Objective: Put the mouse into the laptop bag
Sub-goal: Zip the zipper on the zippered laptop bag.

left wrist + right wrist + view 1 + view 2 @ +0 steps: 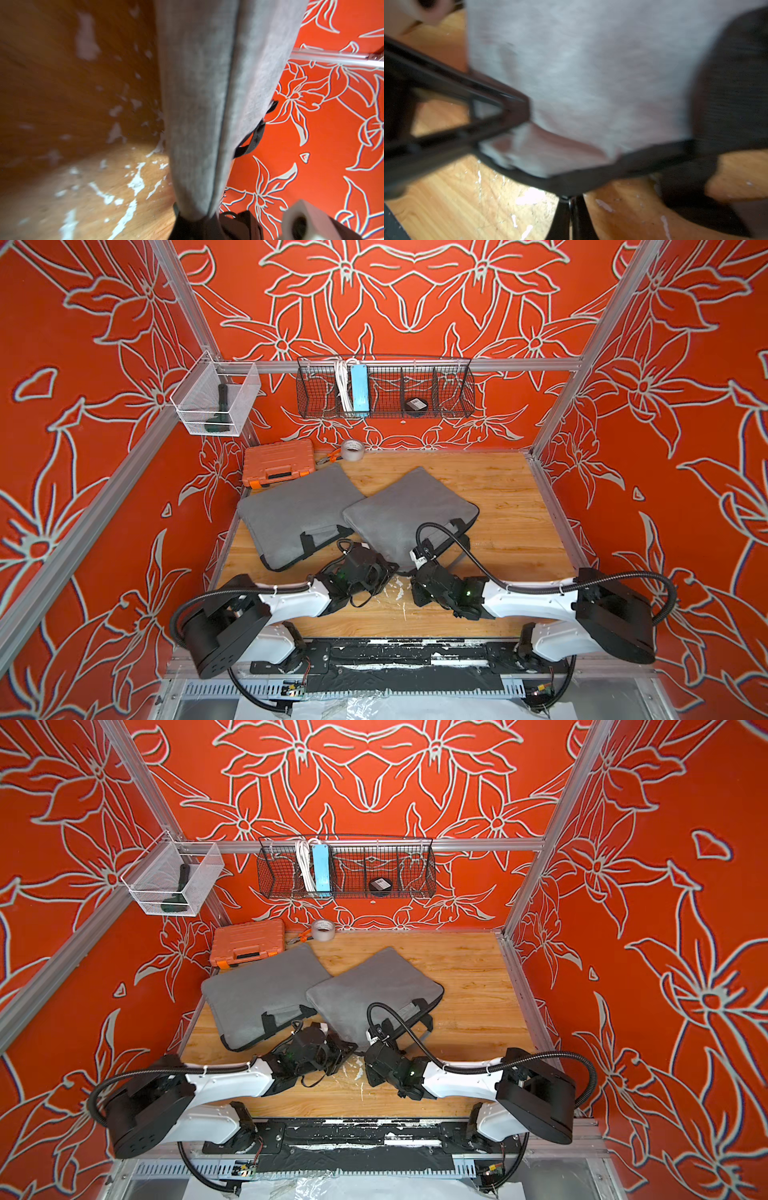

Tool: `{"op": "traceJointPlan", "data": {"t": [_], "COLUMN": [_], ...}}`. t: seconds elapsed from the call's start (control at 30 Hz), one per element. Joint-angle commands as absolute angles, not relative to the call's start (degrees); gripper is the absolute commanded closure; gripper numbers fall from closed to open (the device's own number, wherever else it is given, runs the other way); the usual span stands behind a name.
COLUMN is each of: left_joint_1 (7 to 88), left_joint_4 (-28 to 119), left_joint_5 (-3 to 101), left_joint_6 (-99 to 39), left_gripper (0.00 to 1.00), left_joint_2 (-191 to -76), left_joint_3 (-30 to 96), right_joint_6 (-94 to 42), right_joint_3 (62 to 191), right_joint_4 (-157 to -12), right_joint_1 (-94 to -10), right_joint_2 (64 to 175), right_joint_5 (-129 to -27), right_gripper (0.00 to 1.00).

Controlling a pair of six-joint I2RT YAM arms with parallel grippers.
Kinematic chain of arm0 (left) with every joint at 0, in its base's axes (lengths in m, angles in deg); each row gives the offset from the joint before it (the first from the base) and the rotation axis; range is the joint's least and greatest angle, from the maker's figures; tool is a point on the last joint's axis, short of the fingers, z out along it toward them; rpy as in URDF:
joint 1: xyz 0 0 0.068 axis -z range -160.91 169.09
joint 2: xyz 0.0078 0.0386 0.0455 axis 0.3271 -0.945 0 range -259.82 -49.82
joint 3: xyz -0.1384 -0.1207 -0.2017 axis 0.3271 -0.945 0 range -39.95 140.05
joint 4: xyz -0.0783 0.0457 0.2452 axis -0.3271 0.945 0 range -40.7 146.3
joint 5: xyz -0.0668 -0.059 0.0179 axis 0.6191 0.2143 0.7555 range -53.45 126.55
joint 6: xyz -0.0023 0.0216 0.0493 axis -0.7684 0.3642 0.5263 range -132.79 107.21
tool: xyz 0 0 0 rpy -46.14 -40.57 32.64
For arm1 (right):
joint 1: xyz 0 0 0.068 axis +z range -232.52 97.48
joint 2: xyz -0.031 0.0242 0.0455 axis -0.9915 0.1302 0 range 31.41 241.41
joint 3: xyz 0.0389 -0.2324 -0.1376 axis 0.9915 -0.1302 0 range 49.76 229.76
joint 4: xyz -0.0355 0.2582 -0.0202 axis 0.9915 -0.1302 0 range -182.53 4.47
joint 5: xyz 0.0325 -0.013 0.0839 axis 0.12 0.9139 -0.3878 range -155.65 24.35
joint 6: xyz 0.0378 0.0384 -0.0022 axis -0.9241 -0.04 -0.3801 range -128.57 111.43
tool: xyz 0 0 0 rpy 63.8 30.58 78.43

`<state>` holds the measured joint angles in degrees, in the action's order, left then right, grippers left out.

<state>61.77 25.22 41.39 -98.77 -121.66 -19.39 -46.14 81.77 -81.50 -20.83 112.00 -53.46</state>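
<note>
I am clenching the left claw and right claw on the grey felt laptop bag's black-trimmed near edge; I cannot tell where the mouse is. The bag is lying on the paint-flecked wooden tabletop, with red flowered walls enclosing it.

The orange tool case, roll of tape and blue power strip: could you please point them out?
orange tool case (277, 462): in a top view, middle of its lid.
roll of tape (352, 456): in a top view, outer side wall.
blue power strip (359, 389): in a top view, middle of its face.
</note>
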Motion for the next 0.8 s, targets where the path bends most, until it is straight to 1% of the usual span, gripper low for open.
{"op": "traceJointPlan", "data": {"t": [0.0, 0.2, 0.4, 0.47, 0.6, 0.77], "left_joint_1": [58.8, 52.5, 44.1, 41.4, 35.8, 29.0], "left_joint_4": [33.0, 37.4, 42.0, 42.2, 43.8, 47.0], "left_joint_5": [35.4, 38.8, 43.0, 44.2, 47.9, 52.8], "left_joint_6": [-96.0, -93.1, -88.4, -87.1, -83.0, -77.5], "left_gripper": [1.0, 1.0, 1.0, 1.0, 1.0, 1.0], "left_joint_2": [-114.2, -104.7, -101.0, -100.3, -102.6, -111.2], "left_joint_3": [-21.7, -26.2, -27.0, -27.0, -24.0, -18.1], "right_joint_6": [-48.9, -51.2, -53.7, -54.2, -55.4, -58.2], "right_joint_3": [82.3, 83.9, 85.2, 85.8, 86.6, 85.8], "right_joint_4": [-88.7, -92.0, -95.6, -97.1, -99.8, -103.9], "right_joint_1": [-22.6, -26.8, -34.2, -35.9, -40.1, -44.9], "right_joint_2": [113.7, 114.9, 115.7, 116.4, 117.3, 115.5], "right_joint_5": [-48.7, -50.4, -53.8, -53.4, -52.1, -49.1], "right_gripper": [1.0, 1.0, 1.0, 1.0, 1.0, 1.0]}}
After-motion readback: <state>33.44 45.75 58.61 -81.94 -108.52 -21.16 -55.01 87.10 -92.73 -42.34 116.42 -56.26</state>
